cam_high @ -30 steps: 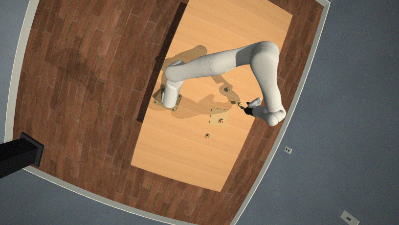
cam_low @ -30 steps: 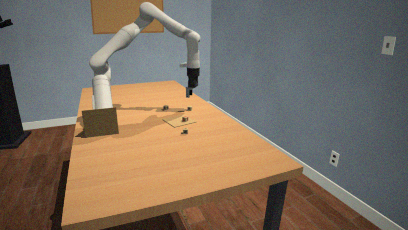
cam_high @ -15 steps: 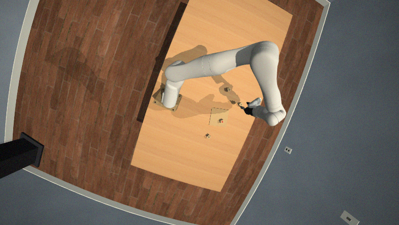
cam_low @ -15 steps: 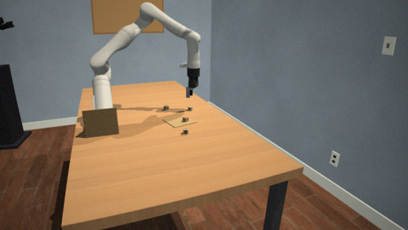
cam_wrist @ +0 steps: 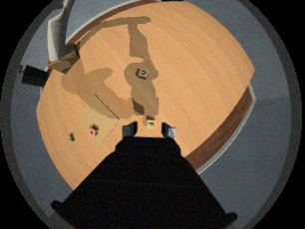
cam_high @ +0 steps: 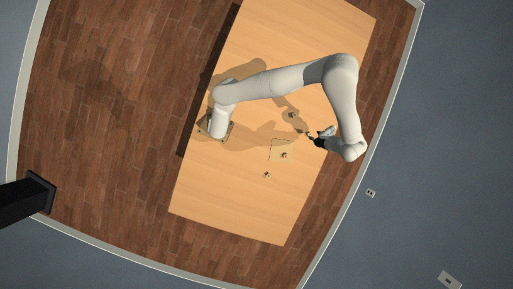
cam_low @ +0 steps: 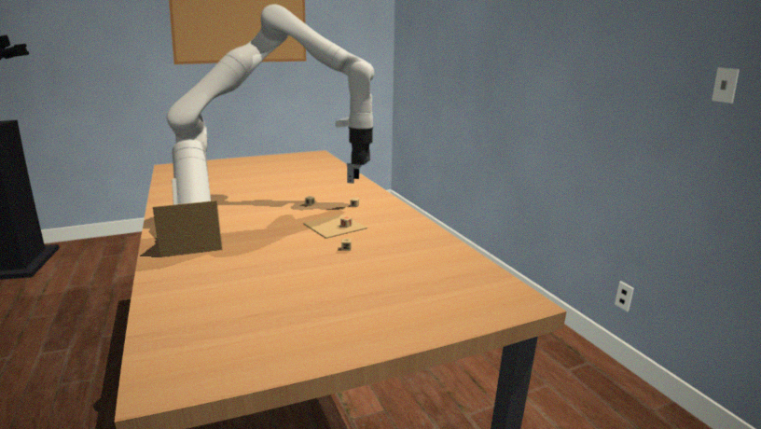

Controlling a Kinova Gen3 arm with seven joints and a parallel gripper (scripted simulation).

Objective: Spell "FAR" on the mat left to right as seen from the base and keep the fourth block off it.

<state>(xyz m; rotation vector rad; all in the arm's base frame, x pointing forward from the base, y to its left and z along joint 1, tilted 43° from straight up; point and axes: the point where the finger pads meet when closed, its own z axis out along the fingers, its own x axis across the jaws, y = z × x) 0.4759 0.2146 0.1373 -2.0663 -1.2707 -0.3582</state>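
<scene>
The gripper (cam_high: 313, 136) (cam_low: 352, 174) (cam_wrist: 149, 126) was wide open, holding nothing. In the top view, the arm (cam_high: 287, 80) (cam_low: 228, 75) (cam_wrist: 57, 35) reached across the table (cam_high: 233, 190) (cam_low: 319, 319) (cam_wrist: 199, 65), bent sharply at its elbow, then doubled back from the wrist toward the near block (cam_high: 309, 134) (cam_low: 354, 202) (cam_wrist: 151, 122). The red-marked block (cam_high: 285, 156) (cam_low: 345, 222) (cam_wrist: 93, 130) sat on the mat (cam_high: 278, 147) (cam_low: 325, 228) (cam_wrist: 102, 116); the other three were off it.

In the exterior view, the arm arched high and its last section dropped nearly upright, fingers pointing down above the table, apart from the near block. The blocks looked cube-shaped, without a clear long axis. The outlying block (cam_high: 267, 174) (cam_low: 346, 245) (cam_wrist: 71, 137) lay on one side of the mat, and the shaded block (cam_high: 293, 114) (cam_low: 310, 200) (cam_wrist: 143, 73) on the other.

In the wrist view, the near block appeared between and slightly beyond the fingertips, its sides roughly square to them. The shaded block's face was slightly turned. The letters' directions could not be read reliably.
</scene>
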